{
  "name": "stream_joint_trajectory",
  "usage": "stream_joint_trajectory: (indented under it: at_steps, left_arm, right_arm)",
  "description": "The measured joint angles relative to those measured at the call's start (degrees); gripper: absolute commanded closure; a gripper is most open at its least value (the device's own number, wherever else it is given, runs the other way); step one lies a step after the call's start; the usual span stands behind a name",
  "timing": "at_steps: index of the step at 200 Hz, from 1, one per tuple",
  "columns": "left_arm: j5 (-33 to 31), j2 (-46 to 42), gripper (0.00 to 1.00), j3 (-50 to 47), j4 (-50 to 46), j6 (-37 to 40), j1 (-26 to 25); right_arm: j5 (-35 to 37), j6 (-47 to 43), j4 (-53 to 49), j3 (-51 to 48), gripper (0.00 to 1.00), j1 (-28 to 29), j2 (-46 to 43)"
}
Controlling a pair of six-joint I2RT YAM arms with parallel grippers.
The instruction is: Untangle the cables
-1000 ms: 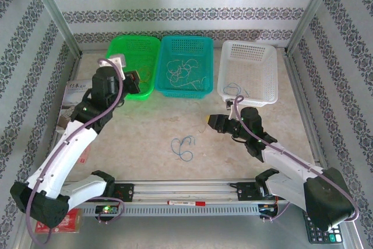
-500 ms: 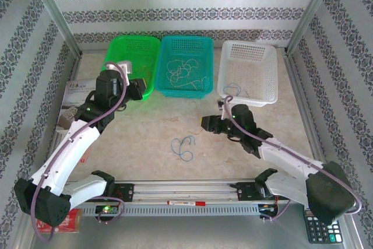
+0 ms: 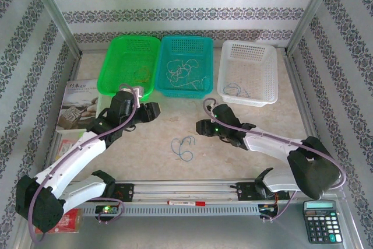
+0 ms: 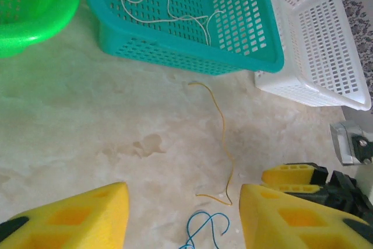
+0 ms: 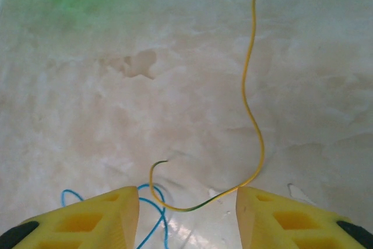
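Note:
A blue cable [image 3: 184, 147] lies curled on the table between my two grippers. Beside it runs a thin yellow cable [image 4: 224, 144], one end next to the blue loops [image 4: 204, 228]. My left gripper [image 3: 154, 112] hovers left of them, jaws open and empty [image 4: 183, 217]. My right gripper [image 3: 201, 127] stands open low over the table [image 5: 187, 208]. The yellow cable [image 5: 252, 86] curves through the gap between its fingers, with the blue cable [image 5: 156, 211] by the left finger. Whitish cables [image 3: 183, 71] lie in the teal basket, a blue one [image 3: 234, 90] in the white basket, a yellowish one [image 3: 141, 74] in the green basket.
Three baskets stand in a row at the back: green [image 3: 119, 56], teal [image 3: 205, 48], white [image 3: 265, 68]. A booklet [image 3: 78, 102] lies at the left edge. A calculator [image 3: 320, 228] sits at the near right. A red marker [image 3: 186, 202] rests on the front rail.
My left gripper came away from the green basket towards the table centre and opened. My right gripper moved left towards the cables on the table and opened too.

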Motion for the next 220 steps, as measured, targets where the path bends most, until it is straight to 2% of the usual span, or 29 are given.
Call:
stream_joint_trajectory:
  at_steps: [62,113,168,220]
  left_arm:
    - [-0.4,0.5,0.42,-0.4,1.8,-1.5,-1.6]
    - [-0.6,0.5,0.41,-0.4,2.7,-1.7,-2.2]
    - [-0.8,0.5,0.41,-0.4,3.2,-1.8,-2.2]
    - [-0.8,0.5,0.37,-0.4,3.4,-1.9,-2.2]
  right_arm:
    - [6.3,-4.0,-4.1,7.7,0.56,1.2,10.9]
    - [10.4,-5.9,-6.4,11.9,0.67,2.7,19.0]
    - [12.6,-6.2,-8.0,12.8,1.00,2.7,19.5]
    - [8.7,-7.7,-8.4,12.7,1.00,3.0,15.6]
